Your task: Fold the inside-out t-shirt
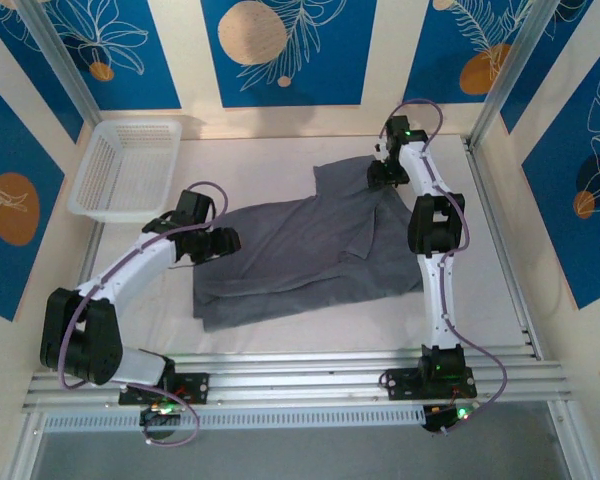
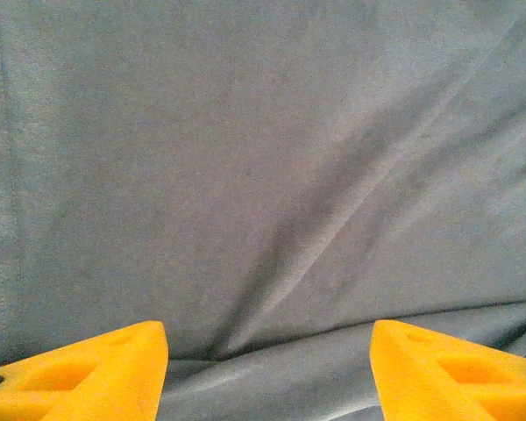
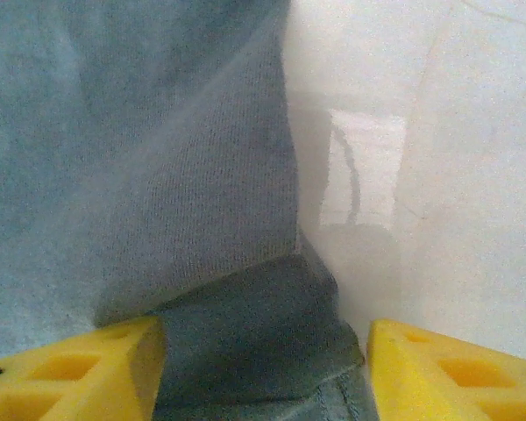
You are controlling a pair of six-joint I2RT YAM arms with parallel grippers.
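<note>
The inside-out t-shirt (image 1: 300, 250) lies in a rumpled slate-grey spread across the middle of the white table (image 1: 480, 290), with one part folded over itself toward the far right. My left gripper (image 1: 230, 243) is at the shirt's left edge. Its yellow fingers stand open over creased cloth (image 2: 263, 175), with nothing clamped between them (image 2: 267, 338). My right gripper (image 1: 378, 175) is at the shirt's far right corner. It is open too (image 3: 266, 338), and a folded hem of the shirt (image 3: 158, 175) lies loose between its fingers beside bare table (image 3: 421, 175).
A white mesh basket (image 1: 130, 165) stands at the back left of the table. Metal rails (image 1: 330, 375) run along the near edge by the arm bases. Patterned walls close in the left, back and right sides.
</note>
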